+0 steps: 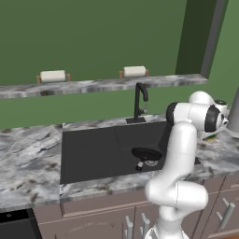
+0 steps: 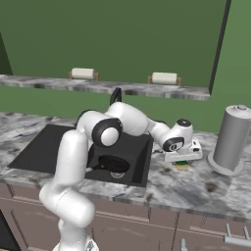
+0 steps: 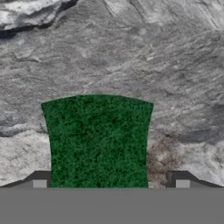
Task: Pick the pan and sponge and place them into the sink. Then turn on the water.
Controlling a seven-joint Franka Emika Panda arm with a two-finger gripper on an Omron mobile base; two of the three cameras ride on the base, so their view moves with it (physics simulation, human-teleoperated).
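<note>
One pan lies inside the sink, near its right end, with the short handle pointing toward the front edge and the black faucet standing behind the basin. To the right, on the grey marbled countertop, the sponge sits green side up, and my gripper is lowered over it with fingers spread, one on each side of it. Further right stands a grey cylindrical canister.

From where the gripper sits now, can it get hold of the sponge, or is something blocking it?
Probably yes. The gripper is right over the sponge on the countertop, with a fingertip on either side and nothing between. The pan already lies in the sink.
</note>
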